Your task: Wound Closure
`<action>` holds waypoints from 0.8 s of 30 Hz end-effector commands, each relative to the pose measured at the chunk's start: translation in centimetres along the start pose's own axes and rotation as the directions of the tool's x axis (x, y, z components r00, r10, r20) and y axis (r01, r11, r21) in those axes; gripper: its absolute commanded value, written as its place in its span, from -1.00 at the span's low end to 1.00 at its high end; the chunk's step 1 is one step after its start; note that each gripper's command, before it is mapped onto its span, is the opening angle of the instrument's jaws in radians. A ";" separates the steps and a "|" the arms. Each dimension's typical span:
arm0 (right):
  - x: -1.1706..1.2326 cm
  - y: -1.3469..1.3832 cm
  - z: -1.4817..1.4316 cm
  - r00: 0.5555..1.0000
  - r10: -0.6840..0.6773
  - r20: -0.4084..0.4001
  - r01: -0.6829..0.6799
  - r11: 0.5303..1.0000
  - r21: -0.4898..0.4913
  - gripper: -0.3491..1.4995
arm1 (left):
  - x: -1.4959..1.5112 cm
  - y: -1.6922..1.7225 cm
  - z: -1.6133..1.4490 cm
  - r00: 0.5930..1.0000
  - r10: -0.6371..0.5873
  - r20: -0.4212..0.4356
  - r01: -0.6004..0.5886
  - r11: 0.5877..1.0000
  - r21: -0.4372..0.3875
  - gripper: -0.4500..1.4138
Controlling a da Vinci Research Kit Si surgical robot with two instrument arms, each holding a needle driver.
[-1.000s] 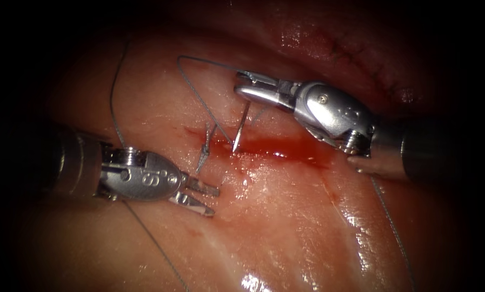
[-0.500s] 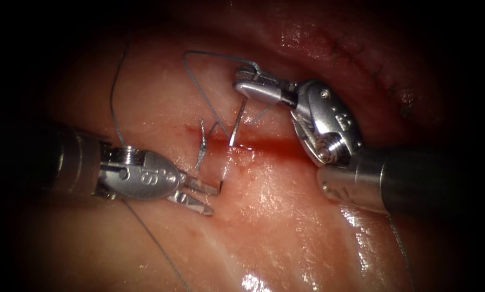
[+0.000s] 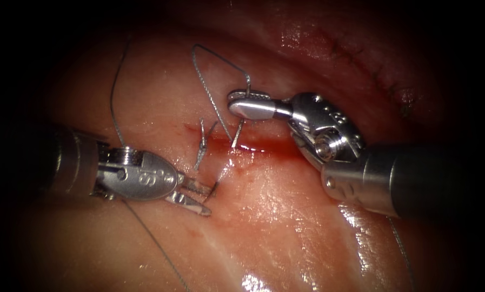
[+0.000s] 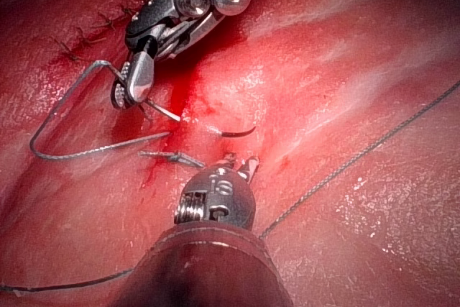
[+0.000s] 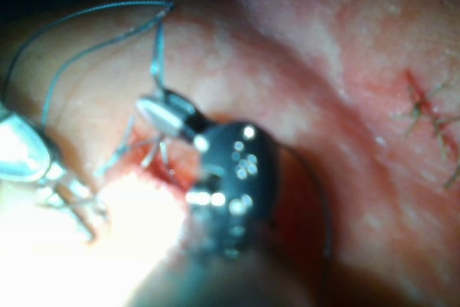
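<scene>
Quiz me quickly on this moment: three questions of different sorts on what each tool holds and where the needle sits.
1. What does the right tool hold?
2. True or false: the left tool grips the thread.
3. The needle is: A) free above the tissue; B) passed through the tissue, tip out near the left tool; C) lying flat on the tissue.

Key: 1. The needle, near its thread end. 2. False: its jaws are open and hold nothing. 3. B.
</scene>
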 end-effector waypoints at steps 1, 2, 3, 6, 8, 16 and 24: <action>-0.10 0.02 0.07 1.000 0.009 -0.003 -0.009 1.000 -0.009 -1.00 | -0.03 0.04 0.09 1.000 -0.002 0.002 0.002 1.000 -0.004 -0.59; -0.11 0.02 0.07 1.000 0.014 -0.004 -0.014 1.000 -0.019 -1.00 | -0.03 0.04 0.09 1.000 -0.002 0.002 0.002 1.000 -0.004 -0.59; -0.13 0.01 0.08 1.000 0.029 -0.005 -0.030 0.999 -0.023 -1.00 | -0.03 0.04 0.09 1.000 -0.002 0.002 0.002 1.000 -0.004 -0.59; -0.19 -0.01 0.10 0.998 0.063 -0.008 -0.063 0.997 -0.035 -1.00 | -0.03 0.04 0.09 1.000 -0.002 0.002 0.002 1.000 -0.004 -0.59; -0.26 -0.03 0.11 0.997 0.080 -0.006 -0.081 0.996 -0.040 -1.00 | -0.03 0.04 0.09 1.000 -0.002 0.002 0.002 1.000 -0.004 -0.59; -0.55 -0.13 0.14 0.993 0.116 -0.001 -0.116 0.993 -0.029 -1.00 | -0.02 0.04 0.08 1.000 -0.003 0.002 0.003 1.000 -0.005 -0.59; -0.24 -0.09 0.01 1.000 -0.008 -0.028 0.003 0.985 -0.175 0.65 | -0.07 0.07 -0.07 0.992 0.097 -0.078 -0.091 0.993 0.080 -0.37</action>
